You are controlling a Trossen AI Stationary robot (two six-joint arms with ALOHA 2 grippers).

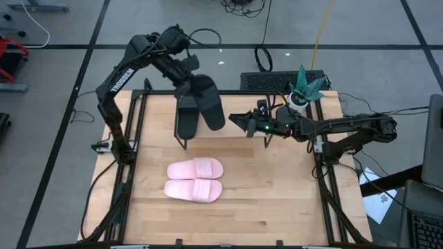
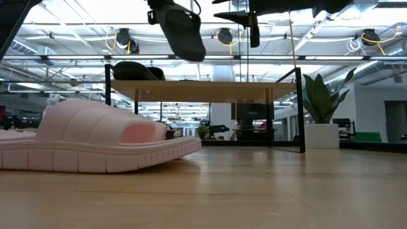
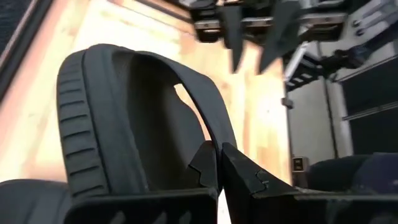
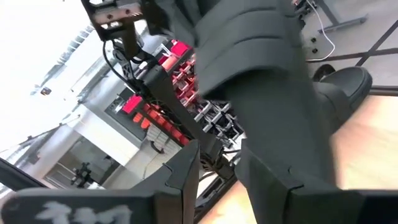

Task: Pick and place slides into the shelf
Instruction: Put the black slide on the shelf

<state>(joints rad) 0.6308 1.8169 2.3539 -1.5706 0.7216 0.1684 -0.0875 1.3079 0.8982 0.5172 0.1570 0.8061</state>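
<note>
The left gripper (image 1: 188,81) is up in the air over the back of the table, its jaws pressed together on the strap of a black slide (image 1: 209,102); in the left wrist view the two dark fingers (image 3: 208,167) meet on the thin strap edge of that slide (image 3: 118,124), which hangs below them, heel pointing down toward the tabletop (image 1: 263,194); from the low camera the same slide (image 2: 183,30) dangles tilted above the shelf (image 2: 210,90). A second black slide (image 1: 187,111) shows just beside it in the overhead view; whether it hangs too or lies on the shelf cannot be told. The right gripper (image 1: 239,119) reaches in from the right, level with the hanging slide and just beside it; its jaws stand partly spread; the right wrist view has the black slide (image 4: 267,81) looming right past its fingers (image 4: 186,171), and whether they touch it cannot be told. The two pink slides (image 1: 195,179) lie side by side in the middle of the tabletop, well apart from both grippers; the nearer one (image 2: 95,143) fills the left of the low view. A potted plant (image 1: 304,88) stands at the back right corner.
</note>
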